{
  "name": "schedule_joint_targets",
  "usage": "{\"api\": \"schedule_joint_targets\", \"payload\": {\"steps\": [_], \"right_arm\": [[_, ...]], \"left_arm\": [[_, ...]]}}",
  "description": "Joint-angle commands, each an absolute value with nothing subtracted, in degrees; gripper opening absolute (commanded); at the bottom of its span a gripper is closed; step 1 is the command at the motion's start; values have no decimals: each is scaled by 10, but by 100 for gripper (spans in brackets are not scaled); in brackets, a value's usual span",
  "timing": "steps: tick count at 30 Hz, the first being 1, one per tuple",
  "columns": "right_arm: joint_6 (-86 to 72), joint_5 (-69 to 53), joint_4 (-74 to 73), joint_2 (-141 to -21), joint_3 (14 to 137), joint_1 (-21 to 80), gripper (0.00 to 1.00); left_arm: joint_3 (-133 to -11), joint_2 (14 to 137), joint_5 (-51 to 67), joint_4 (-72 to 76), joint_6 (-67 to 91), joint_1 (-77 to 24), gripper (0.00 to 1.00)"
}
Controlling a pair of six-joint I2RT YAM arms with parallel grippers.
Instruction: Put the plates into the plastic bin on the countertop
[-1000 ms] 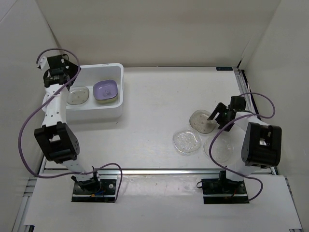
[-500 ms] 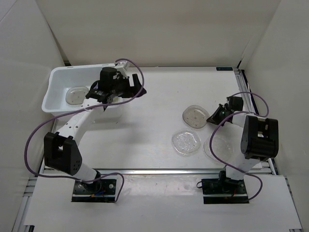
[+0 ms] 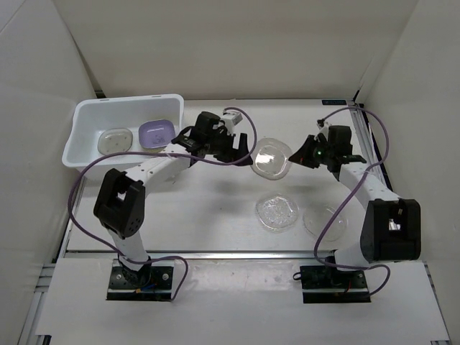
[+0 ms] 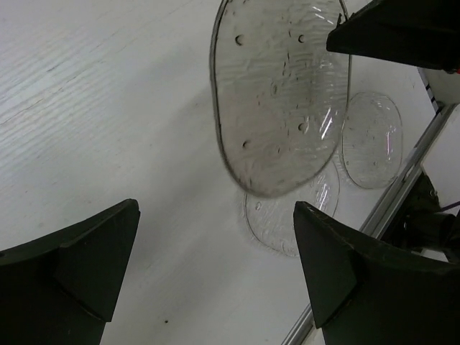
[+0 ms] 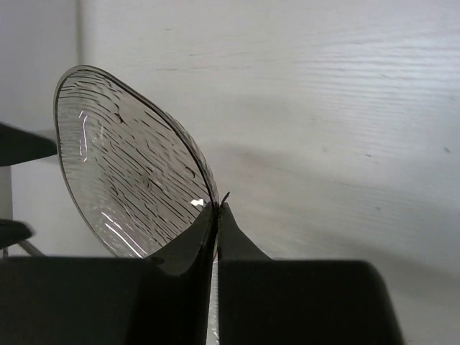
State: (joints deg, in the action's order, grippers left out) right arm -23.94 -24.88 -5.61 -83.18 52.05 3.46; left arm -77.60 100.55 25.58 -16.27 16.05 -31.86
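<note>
above countertop (image 3: 215, 205), right hand (image 5: 217, 213) pinches plate (image 5: 129, 169)

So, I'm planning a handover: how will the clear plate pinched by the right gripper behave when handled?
Probably light and stiff: the clear plate shows no sag held only by its rim in the right gripper. Likely slippery, since it looks glossy, so an edge pinch could pivot.

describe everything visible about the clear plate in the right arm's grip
The clear plate is round, shallow, translucent greyish, plastic-looking, with a streaked texture and a few small dots. It hangs steeply tilted above the countertop, pinched at its rim by the right end effector. The open left end effector faces it without touching.
</note>
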Motion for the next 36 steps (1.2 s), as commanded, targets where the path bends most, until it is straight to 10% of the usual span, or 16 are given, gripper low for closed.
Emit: {"api": "schedule_joint_targets", "payload": {"steps": [1,11,20,23,27,29,32,33,36], "right_arm": [[-220,-274,-84,-809,553,63,0],[-207,-287,-97,-803,575,95,0],[-190,-295,-91,-823,612,119,0],[-193,-294,-91,-831,620,123,0],[-193,-290,-95,-840,628,123,1],[-193,-281,-105,-844,638,125,9],[-204,-285,-107,-858,654,123,48],[-207,-287,-105,-865,659,126,78],[-218,-290,-101,-881,690,123,99]], "left_arm": [[-819,1005,257,-151,142,-335,98],[-831,1015,206,-151,144,-342,15],[-836,1023,211,-157,132,-341,36],[-848,1029,197,-172,131,-342,13],[-855,1023,167,-176,139,-342,10],[-854,1011,139,-176,144,-341,10],[-851,987,109,-176,156,-324,10],[-847,974,104,-176,161,-305,10],[-837,935,91,-176,188,-241,10]]}}
